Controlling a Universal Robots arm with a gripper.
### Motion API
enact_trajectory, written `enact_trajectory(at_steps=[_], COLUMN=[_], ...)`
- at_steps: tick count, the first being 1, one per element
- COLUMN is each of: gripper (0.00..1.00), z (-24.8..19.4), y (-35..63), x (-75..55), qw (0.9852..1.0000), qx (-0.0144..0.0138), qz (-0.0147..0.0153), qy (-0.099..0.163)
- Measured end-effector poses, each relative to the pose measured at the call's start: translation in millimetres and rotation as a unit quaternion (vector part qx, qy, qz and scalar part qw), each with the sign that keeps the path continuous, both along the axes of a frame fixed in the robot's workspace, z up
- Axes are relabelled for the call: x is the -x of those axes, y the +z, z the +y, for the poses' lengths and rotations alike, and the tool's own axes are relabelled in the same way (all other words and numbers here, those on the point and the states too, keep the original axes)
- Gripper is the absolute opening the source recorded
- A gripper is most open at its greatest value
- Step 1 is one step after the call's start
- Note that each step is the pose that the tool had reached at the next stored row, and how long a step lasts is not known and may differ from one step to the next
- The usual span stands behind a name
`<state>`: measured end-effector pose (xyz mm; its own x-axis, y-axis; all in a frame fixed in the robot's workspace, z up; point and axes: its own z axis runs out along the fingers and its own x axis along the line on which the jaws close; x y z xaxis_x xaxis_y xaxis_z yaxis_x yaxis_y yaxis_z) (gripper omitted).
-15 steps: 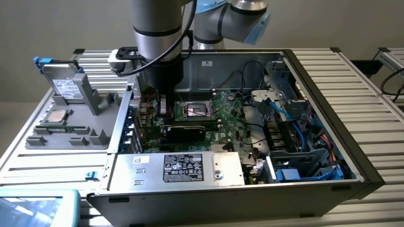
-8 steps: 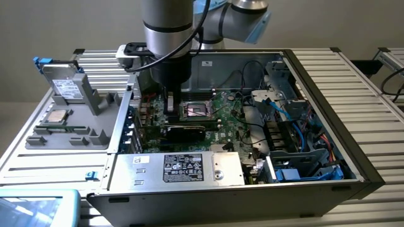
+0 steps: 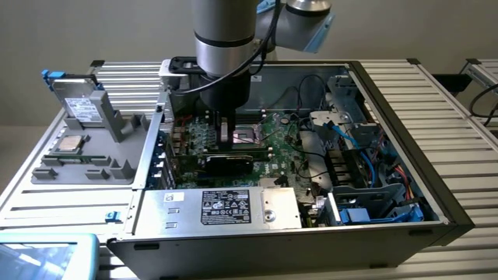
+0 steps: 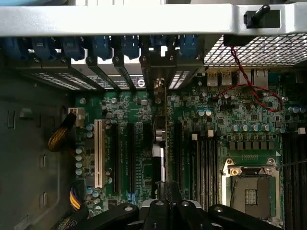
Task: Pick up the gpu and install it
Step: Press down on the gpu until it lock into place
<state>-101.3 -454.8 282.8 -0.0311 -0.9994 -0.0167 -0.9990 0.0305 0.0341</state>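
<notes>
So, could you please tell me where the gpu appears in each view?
Exterior view: the gpu stands on edge on the motherboard, under the end effector.
Wrist view: the gpu is seen edge-on, a thin line running from the end effector to the rear brackets.
Shared landmark: the CPU socket, beside the card.

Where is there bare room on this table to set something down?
Bare slats on the exterior view's right of the computer case, and the strip in front of the grey tray. Crowded: the tray and inside the case.
</notes>
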Motion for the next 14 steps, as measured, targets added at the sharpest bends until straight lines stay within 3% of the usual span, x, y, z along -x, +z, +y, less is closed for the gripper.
enact_trajectory(at_steps=[2,4,14], gripper=[0.12,0.12,0.12], z=[-0.3,-0.5,-1.0], y=[-1.8,-4.0,-19.0], x=[0.0,0.1,0.0], qw=[1.0000,1.0000,1.0000], qx=[-0.0038,-0.0059,-0.0059], qz=[0.0018,0.0036,0.0058], qy=[0.000,0.000,0.000])
